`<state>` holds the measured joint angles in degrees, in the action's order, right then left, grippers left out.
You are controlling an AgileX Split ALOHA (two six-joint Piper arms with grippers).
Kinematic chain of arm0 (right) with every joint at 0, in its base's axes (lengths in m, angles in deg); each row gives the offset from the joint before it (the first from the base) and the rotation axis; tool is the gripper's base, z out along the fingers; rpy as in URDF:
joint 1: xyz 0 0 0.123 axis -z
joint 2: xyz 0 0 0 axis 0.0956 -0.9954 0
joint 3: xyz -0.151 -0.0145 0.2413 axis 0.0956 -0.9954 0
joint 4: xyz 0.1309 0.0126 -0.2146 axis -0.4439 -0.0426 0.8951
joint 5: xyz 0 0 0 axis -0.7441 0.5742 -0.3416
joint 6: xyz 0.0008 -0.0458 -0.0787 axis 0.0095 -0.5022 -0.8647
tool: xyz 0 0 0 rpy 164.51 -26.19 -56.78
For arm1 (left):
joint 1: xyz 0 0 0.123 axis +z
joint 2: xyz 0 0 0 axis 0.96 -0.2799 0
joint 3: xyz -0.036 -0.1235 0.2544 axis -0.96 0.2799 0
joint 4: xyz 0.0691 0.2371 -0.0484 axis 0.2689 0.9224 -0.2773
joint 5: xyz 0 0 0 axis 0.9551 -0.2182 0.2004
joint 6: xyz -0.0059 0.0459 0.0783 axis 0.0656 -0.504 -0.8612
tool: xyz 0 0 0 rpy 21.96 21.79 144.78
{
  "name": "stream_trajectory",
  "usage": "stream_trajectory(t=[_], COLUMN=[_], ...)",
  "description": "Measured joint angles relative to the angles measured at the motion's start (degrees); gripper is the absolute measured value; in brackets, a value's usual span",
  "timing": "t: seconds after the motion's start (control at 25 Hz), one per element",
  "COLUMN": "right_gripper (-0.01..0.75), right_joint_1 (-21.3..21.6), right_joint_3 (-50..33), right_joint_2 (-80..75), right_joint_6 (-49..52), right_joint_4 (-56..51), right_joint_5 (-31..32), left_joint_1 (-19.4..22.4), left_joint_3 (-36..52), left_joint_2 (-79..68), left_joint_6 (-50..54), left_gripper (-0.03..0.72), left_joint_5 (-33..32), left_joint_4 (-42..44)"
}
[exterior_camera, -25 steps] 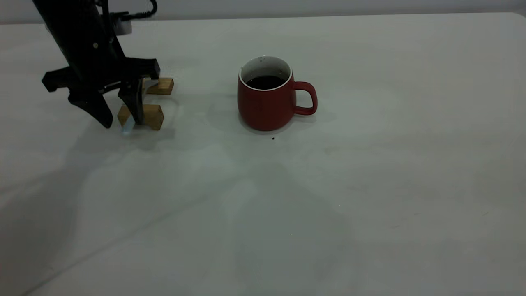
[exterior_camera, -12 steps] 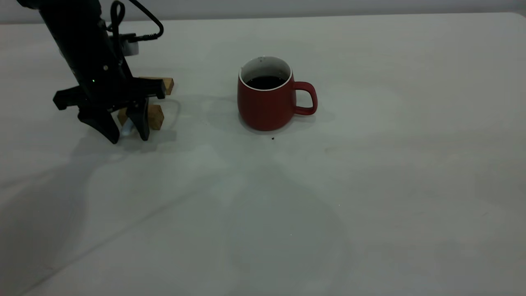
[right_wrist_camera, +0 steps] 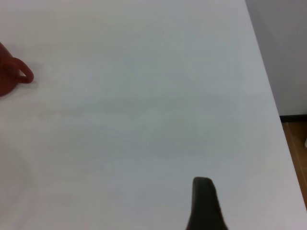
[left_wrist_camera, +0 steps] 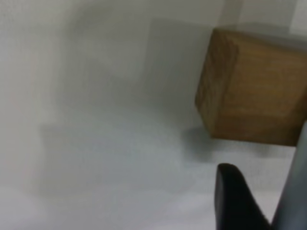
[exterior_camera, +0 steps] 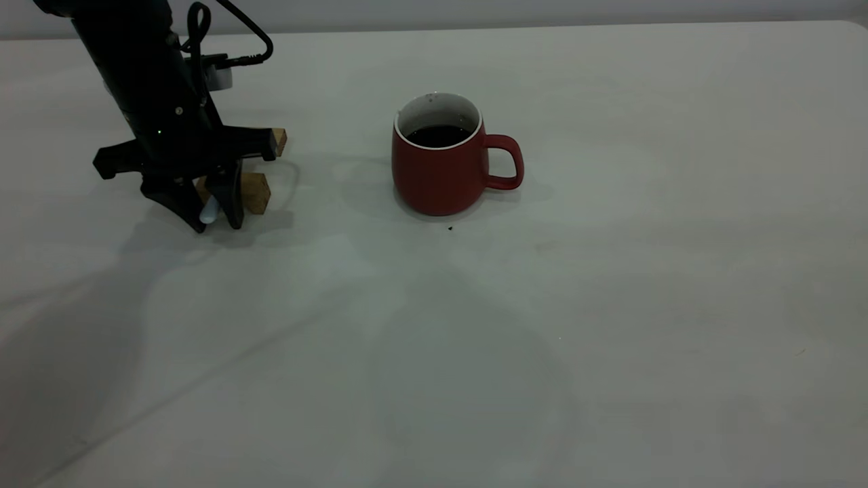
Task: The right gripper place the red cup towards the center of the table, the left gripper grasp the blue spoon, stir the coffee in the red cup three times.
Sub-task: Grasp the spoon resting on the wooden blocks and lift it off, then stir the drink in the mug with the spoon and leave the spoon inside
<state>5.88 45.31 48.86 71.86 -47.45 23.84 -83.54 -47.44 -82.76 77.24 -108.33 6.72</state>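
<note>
The red cup [exterior_camera: 441, 173] stands upright near the middle of the table [exterior_camera: 610, 305], handle pointing right, with dark coffee [exterior_camera: 439, 135] inside. Its handle side also shows at the edge of the right wrist view as the red cup [right_wrist_camera: 9, 73]. At the far left, my left gripper [exterior_camera: 217, 226] points down at the tabletop, closing on the pale handle of the blue spoon [exterior_camera: 209, 211]. The spoon's bowl is hidden behind the fingers. The right gripper [right_wrist_camera: 205, 206] hovers over bare table, far to the right of the cup and out of the exterior view.
Two tan wooden blocks sit just behind the left gripper, the nearer block [exterior_camera: 256, 192] and the farther block [exterior_camera: 279, 140]; the nearer block [left_wrist_camera: 254, 91] fills much of the left wrist view. The table's right edge [right_wrist_camera: 268, 91] and the floor lie beyond it.
The left gripper came down and slightly right over the spoon, and its fingers drew together around the handle. The cup has not moved.
</note>
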Motion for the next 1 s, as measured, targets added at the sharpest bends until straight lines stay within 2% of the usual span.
stream_trajectory(t=[0.12,0.24,0.32,0.56,0.72,1.0], right_gripper=[0.564,0.564,0.564,0.564,0.564,0.564], right_joint_1=[0.0,0.0,0.0,0.0,0.0,0.0], right_joint_3=[0.0,0.0,0.0,0.0,0.0,0.0], right_joint_2=[0.0,0.0,0.0,0.0,0.0,0.0], right_joint_6=[0.0,0.0,-0.03,-0.03,-0.03,-0.03], right_joint_4=[0.0,0.0,0.0,0.0,0.0,0.0], right_joint_5=[0.0,0.0,0.0,0.0,0.0,0.0], left_joint_1=[0.0,0.0,0.0,-1.23,-2.69,-3.45], left_joint_3=[0.0,-0.2,-1.28,-6.65,-9.18,-9.59], left_joint_2=[0.0,0.0,-0.05,3.26,8.22,10.63], left_joint_6=[0.29,1.64,2.11,2.44,2.87,9.94], left_gripper=[0.274,0.14,0.142,0.142,0.142,0.142], left_joint_5=[0.47,1.06,-0.11,-10.61,-14.44,-18.02], left_joint_4=[0.0,0.0,0.0,-2.4,-11.67,-40.33])
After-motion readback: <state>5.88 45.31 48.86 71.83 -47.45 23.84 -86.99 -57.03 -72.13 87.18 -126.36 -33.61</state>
